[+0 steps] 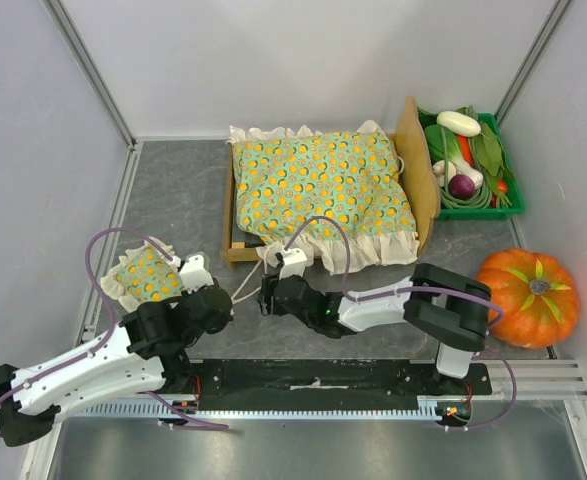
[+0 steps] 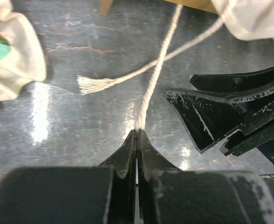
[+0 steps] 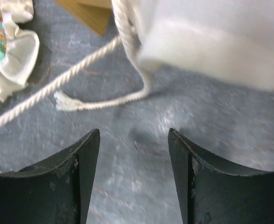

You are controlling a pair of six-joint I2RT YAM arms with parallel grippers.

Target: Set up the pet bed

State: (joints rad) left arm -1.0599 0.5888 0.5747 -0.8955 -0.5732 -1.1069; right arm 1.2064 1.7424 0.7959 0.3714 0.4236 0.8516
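Wood pet bed (image 1: 420,170): 12 o'clock of your jaws.
Left gripper (image 2: 137,132): clamped on cord (image 2: 151,88).
Right gripper (image 3: 133,135): apart.
Hidden: base, under cushion (image 1: 318,185).

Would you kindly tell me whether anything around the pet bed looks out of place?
The small pillow lies on the table beside the pet bed, not on it. The cushion overhangs the frame's near side, and two loose cords cross on the table; the left gripper pinches one.

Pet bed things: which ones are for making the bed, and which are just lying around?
For the job: pet bed, frilled cushion on it, small pillow, white cord pinched by the left gripper.
Just lying about: green crate of vegetables, orange pumpkin.
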